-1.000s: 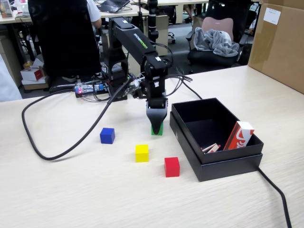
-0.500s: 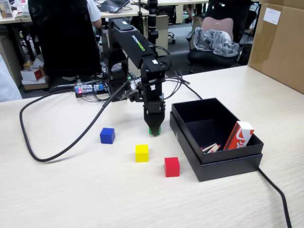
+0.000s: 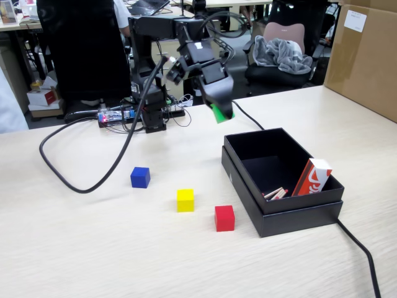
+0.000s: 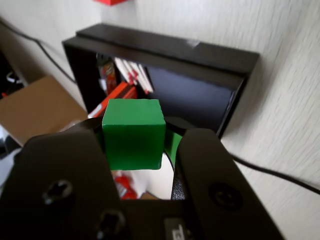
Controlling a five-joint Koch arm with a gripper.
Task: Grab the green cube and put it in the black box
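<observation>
Clamped between my jaws, the green cube rides in my gripper, light, rigid and slick-faced by my reckoning, best squeezed on opposite flat sides, with the black box just ahead below.

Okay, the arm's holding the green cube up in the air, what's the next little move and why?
Probably carry it a little farther over the black box before letting go. The jaws hold the green cube raised above the table, and in the fixed view the gripper hangs near the box's far corner, not clearly over its floor.
</observation>
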